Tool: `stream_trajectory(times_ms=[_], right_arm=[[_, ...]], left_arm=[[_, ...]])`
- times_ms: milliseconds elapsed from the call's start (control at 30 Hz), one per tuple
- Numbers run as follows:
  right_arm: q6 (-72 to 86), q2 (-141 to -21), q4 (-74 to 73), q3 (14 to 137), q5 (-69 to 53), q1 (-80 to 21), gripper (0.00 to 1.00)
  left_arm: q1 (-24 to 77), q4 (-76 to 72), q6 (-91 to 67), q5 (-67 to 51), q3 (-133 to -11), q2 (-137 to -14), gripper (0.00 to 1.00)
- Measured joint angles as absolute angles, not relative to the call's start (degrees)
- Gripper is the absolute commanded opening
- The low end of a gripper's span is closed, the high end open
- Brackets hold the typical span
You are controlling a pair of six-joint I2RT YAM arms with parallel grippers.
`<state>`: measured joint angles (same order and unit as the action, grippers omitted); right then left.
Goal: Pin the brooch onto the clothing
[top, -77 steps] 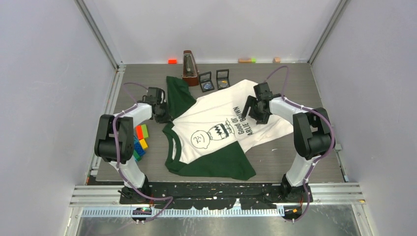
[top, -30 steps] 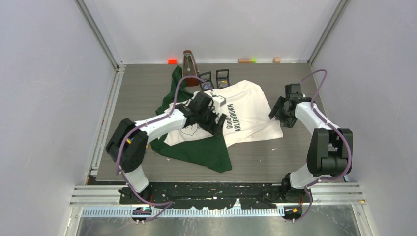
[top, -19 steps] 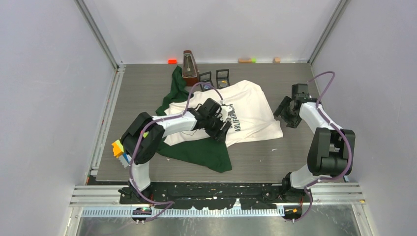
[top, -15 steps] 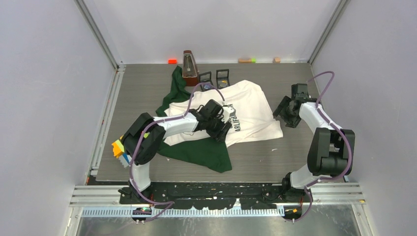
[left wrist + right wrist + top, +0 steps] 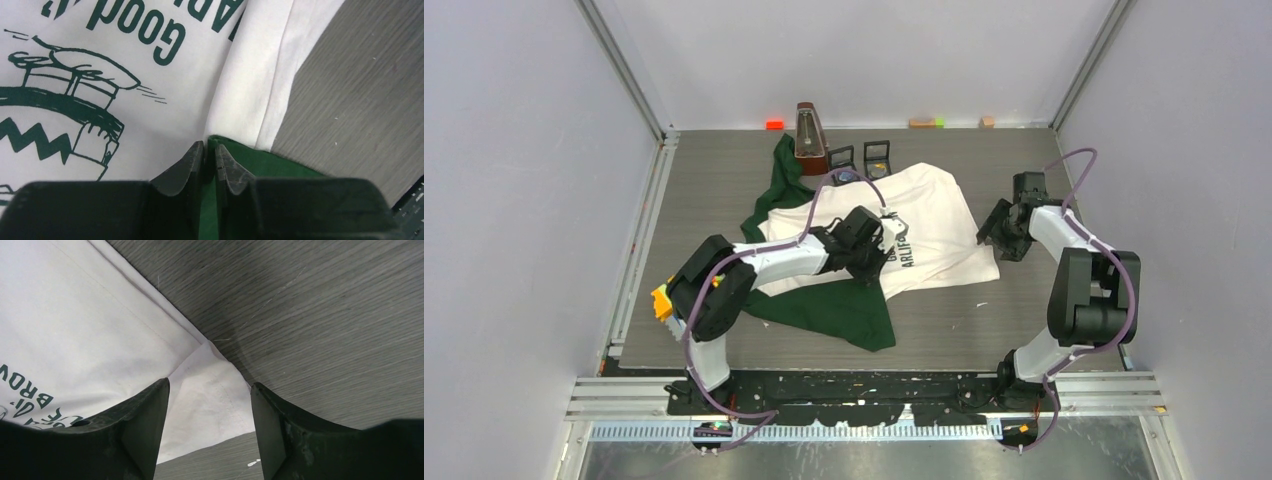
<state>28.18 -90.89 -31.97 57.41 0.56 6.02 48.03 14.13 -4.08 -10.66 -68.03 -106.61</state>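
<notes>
across the middle of the grey table [image 5: 1024,320] lay the clothing [image 5: 934,215], a white t-shirt with dark green sleeves, crumpled and folded over itself so that the print was partly hidden. from my left wrist only "good" and part of the cartoon read clearly. one green sleeve trailed toward the far edge, beside a brown metronome [image 5: 807,135] and two small black cases [image 5: 877,156]. more green cloth stuck out toward me. my left gripper [image 5: 207,150] was down on the shirt near its middle, its fingers pressed almost together with only a sliver between them, nipping the cloth where the white fold met the green. my right gripper [image 5: 210,385] had its fingers spread wide and held nothing, poised over the white hem corner at the shirt's right edge, with bare table beyond it. some coloured blocks [image 5: 661,300] showed beside my left arm.
</notes>
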Motion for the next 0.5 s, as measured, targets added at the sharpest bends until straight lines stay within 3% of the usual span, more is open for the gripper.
stream_trajectory(times_ms=[100, 233, 300, 500], right_arm=[[28.14, -92.20, -31.66, 57.41, -0.36, 6.02, 0.57], [27.92, -93.10, -31.66, 57.41, -1.56, 6.02, 0.37], [27.79, -93.25, -31.59, 57.41, -2.13, 6.02, 0.22], [27.49, -93.38, -31.48, 57.36, -3.25, 6.02, 0.01]], left_arm=[[48.40, 13.89, -4.56, -10.20, -66.39, -103.59, 0.10], [48.64, 13.47, -5.78, -10.00, -63.42, -98.65, 0.01], [48.64, 13.52, -6.35, -9.93, -61.73, -96.16, 0.00], [48.66, 14.76, -9.43, -8.95, -56.38, -87.94, 0.00]])
